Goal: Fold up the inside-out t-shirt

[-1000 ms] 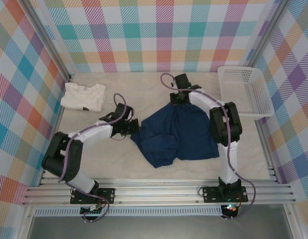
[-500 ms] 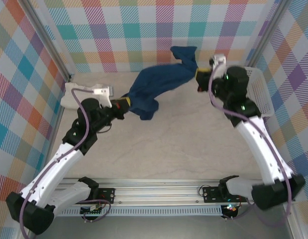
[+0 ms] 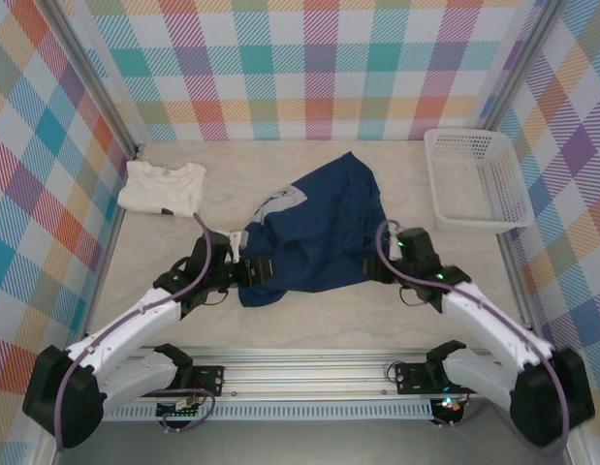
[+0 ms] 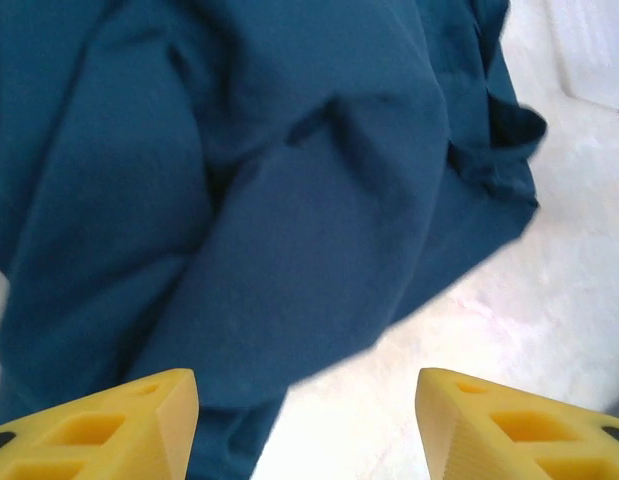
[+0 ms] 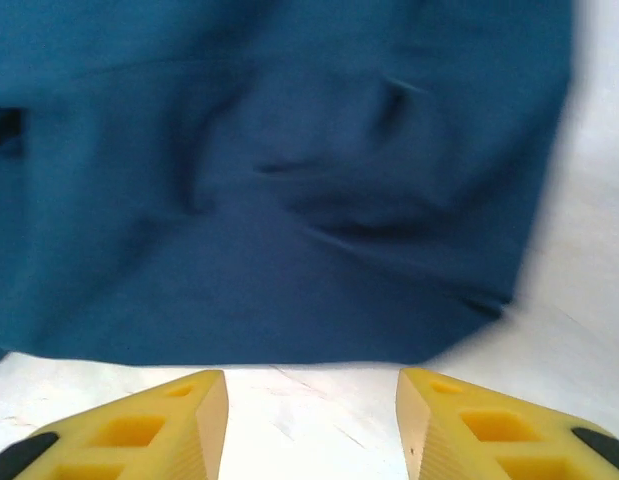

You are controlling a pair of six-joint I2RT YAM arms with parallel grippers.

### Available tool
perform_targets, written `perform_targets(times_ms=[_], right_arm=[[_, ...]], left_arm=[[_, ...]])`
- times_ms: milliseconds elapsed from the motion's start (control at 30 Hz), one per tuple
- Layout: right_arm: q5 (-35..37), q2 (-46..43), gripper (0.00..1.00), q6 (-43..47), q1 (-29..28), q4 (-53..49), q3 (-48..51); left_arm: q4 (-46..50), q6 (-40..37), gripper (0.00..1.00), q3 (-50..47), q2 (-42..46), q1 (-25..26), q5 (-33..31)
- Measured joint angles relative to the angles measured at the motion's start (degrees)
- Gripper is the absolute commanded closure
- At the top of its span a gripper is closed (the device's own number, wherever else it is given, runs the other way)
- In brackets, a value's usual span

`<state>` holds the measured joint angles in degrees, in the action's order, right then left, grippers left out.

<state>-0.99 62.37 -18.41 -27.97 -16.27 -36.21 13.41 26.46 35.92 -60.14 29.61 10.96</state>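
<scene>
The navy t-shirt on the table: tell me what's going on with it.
The navy t-shirt lies rumpled on the table, not yet folded. The left gripper and right gripper sit open on either side of it, holding nothing. A cream folded shirt lies far left, a white basket far right.

The inside-out t-shirt [image 3: 319,232] is being seen as matt, creased cloth; the worktop [image 3: 329,322] is being seen as smooth and faintly marbled, the basket [image 3: 469,184] as white plastic lattice.
</scene>
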Motion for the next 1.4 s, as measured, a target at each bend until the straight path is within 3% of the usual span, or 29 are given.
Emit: perform_targets(times_ms=[133, 267, 400, 433, 567, 667, 767, 833, 967, 1067, 1200, 1400], right_arm=[[-1.44, 16.41, 0.43, 3.5, -6.34, 6.6, -11.47], [-4.76, 28.09, 0.37, 4.11, -6.99, 10.71, -17.94], [-7.76, 36.41, 0.32, 3.45, -7.02, 12.61, -21.38], [-8.31, 38.45, 0.36, 3.06, -7.1, 13.18, -22.14], [-7.45, 43.71, 0.83, 2.75, -7.37, 13.62, -24.63], [-5.16, 42.47, 0.96, 2.99, -6.97, 12.59, -23.89], [-3.87, 36.96, 1.0, 2.97, -4.92, 11.63, -19.58], [-3.1, 33.09, 0.94, 2.62, -3.54, 10.4, -16.59], [-2.54, 29.94, 0.63, 2.89, -2.43, 8.48, -14.16], [-2.47, 28.92, 0.48, 5.55, -3.3, 8.74, -13.97], [-1.86, 28.26, 0.41, 12.26, -6.36, 10.43, -15.3], [-3.58, 35.98, 0.43, 19.74, -8.44, 12.28, -24.33]], left_arm=[[-0.26, 0.66, 0.4, 8.04, -11.15, -0.72, -4.09], [-0.33, 0.72, 0.39, 13.86, -23.37, -1.25, -4.44], [0.02, 0.11, 0.39, 16.2, -29.99, -1.25, -4.66], [0.24, 0.02, 0.39, 16.2, -30.36, -1.31, -4.68], [0.39, -0.52, 0.39, 16.04, -30.23, -1.84, -5.99], [0.44, -0.57, 0.37, 14.69, -29.2, -3.19, -7.45], [0.44, -1.16, 0.37, 14.14, -28.63, -3.91, -8.13], [0.5, -1.7, 0.38, 14.71, -29.29, -3.93, -7.8], [-0.2, -2.89, 0.48, 17.2, -33.7, -3.87, -6.43], [-0.42, -3.91, 0.59, 17.62, -36.0, -3.82, -5.55], [-0.48, -4.85, 0.74, 17.66, -37.13, -3.82, -3.93], [-1.92, -5.2, 1.0, 17.92, -37.33, -3.93, -2.34]])
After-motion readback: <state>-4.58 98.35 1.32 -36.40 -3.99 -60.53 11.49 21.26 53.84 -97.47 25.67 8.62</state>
